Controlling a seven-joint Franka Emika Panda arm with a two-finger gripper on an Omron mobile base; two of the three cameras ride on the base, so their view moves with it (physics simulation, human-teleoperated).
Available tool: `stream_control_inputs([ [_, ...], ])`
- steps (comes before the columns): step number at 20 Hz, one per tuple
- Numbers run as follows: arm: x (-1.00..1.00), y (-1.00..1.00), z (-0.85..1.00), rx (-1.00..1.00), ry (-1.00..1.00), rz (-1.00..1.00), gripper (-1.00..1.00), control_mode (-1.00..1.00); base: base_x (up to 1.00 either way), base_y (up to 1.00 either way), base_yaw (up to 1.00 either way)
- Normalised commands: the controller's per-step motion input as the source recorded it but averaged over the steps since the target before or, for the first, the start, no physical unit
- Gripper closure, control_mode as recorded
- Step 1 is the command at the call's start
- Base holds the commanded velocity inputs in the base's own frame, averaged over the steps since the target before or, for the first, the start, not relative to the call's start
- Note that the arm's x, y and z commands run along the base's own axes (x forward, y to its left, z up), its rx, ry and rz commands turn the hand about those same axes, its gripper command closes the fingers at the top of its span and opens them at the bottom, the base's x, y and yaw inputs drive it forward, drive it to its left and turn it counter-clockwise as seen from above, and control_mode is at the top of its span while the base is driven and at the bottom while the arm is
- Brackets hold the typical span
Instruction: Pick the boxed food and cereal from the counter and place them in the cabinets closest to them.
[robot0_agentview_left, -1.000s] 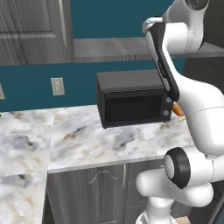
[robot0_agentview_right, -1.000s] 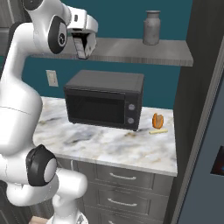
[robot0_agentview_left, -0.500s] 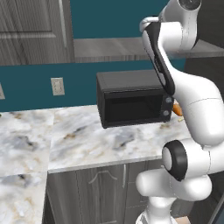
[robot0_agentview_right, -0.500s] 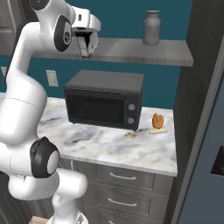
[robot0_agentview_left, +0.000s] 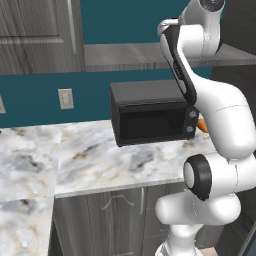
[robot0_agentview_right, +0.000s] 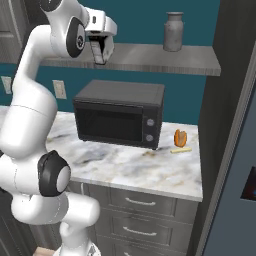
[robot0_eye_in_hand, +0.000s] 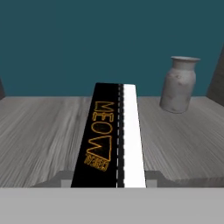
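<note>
The boxed food (robot0_eye_in_hand: 111, 135), a black box with a white face and orange lettering, is held between my fingers and reaches out over a grey wood-grain shelf (robot0_eye_in_hand: 39, 131). My gripper (robot0_eye_in_hand: 109, 181) is shut on it. From the right base view, the gripper (robot0_agentview_right: 101, 49) points toward the wall at the shelf's (robot0_agentview_right: 150, 56) front edge, above the microwave (robot0_agentview_right: 120, 112), with the box (robot0_agentview_right: 99, 50) in it. The marble counter (robot0_agentview_right: 150, 170) lies below. The cereal is out of view.
A grey stoneware jar (robot0_eye_in_hand: 179, 85) stands on the shelf to the right of the box, also at the shelf's right end (robot0_agentview_right: 173, 31). A panelled cabinet door (robot0_agentview_left: 35, 35) hangs at upper left. An orange item (robot0_agentview_right: 180, 137) sits beside the microwave (robot0_agentview_left: 150, 117). The fridge (robot0_agentview_right: 235, 175) bounds the right side.
The hand with the box has shifted slightly to the right along the shelf front, and the arm's upper links have turned a little. The grip is unchanged.
</note>
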Motion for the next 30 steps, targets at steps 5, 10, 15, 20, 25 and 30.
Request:
stream_control_inputs([
  [5, 0.18, 0.0, -0.04, 0.0, 0.0, 0.0, 1.0, -1.0, 0.0, 0.0, 0.0],
  [10, 0.2, 0.0, -0.02, 0.0, 0.0, 0.0, 1.0, -1.0, 0.0, 0.0, 0.0],
  [15, 0.21, 0.0, 0.0, 0.0, -0.01, 0.0, 1.0, -1.0, 0.0, 0.0, 0.0],
  [20, 0.23, 0.0, 0.0, 0.0, -0.01, 0.0, 1.0, -1.0, 0.0, 0.0, 0.0],
  [25, 0.24, 0.0, -0.01, 0.0, 0.0, 0.0, 1.0, -1.0, 0.0, 0.0, 0.0],
  [30, 0.26, 0.0, -0.01, 0.0, 0.0, 0.0, 1.0, -1.0, 0.0, 0.0, 0.0],
])
